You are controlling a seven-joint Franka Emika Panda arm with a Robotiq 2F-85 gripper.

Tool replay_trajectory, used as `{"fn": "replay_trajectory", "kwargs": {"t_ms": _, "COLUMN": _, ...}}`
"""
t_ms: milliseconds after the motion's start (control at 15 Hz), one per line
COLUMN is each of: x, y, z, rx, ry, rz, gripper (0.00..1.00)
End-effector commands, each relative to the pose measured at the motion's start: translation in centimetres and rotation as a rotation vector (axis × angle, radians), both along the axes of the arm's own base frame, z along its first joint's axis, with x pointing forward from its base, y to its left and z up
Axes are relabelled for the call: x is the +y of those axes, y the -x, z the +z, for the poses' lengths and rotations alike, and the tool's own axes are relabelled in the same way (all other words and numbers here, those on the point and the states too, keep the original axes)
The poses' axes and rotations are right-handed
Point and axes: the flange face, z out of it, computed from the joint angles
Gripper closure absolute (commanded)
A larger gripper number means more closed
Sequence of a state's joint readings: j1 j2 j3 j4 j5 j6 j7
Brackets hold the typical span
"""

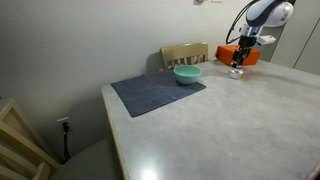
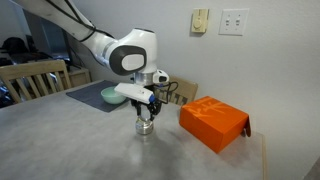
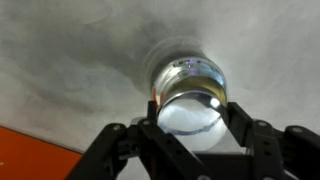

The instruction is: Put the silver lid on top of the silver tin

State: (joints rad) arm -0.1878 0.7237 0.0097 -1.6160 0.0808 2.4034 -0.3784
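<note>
In the wrist view my gripper (image 3: 189,118) is shut on the silver lid (image 3: 190,115), a shiny round disc held between the two black fingers. The silver tin (image 3: 185,72) stands on the table directly beneath it, its rim showing just past the lid's far edge. The lid sits right over the tin; I cannot tell whether they touch. In both exterior views the gripper (image 2: 146,112) (image 1: 237,66) hangs straight down over the small silver tin (image 2: 146,127) (image 1: 237,73), next to the orange box.
An orange box (image 2: 213,122) (image 1: 240,54) lies close beside the tin. A teal bowl (image 1: 187,74) (image 2: 112,95) sits at the edge of a dark grey mat (image 1: 157,91). Wooden chairs (image 1: 184,54) stand round the grey table (image 1: 230,125).
</note>
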Motion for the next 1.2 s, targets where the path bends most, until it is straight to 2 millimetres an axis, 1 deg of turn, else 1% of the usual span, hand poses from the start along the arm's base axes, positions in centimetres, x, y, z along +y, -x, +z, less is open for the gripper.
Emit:
{"fn": "replay_trajectory", "kwargs": {"t_ms": 0, "x": 0.7, "y": 0.5, "z": -0.8, "rx": 0.018, "ry": 0.011, "rz": -0.006, "gripper": 0.56}}
{"fn": "replay_trajectory", "kwargs": {"t_ms": 333, "x": 1.6, "y": 0.8, "z": -1.0, "rx": 0.025, "ry": 0.017, "rz": -0.014, "gripper": 0.56}}
{"fn": "replay_trajectory", "kwargs": {"t_ms": 733, "x": 2.6, "y": 0.8, "z": -0.6, "rx": 0.013, "ry": 0.022, "rz": -0.009, "gripper": 0.56}}
{"fn": "replay_trajectory", "kwargs": {"t_ms": 933, "x": 3.2, "y": 1.1, "z": -0.4, "rx": -0.022, "ry": 0.031, "rz": 0.006, "gripper": 0.56}}
{"fn": "replay_trajectory", "kwargs": {"t_ms": 1133, "x": 3.8, "y": 1.7, "z": -0.7, "rx": -0.079, "ry": 0.039, "rz": 0.017, "gripper": 0.56}}
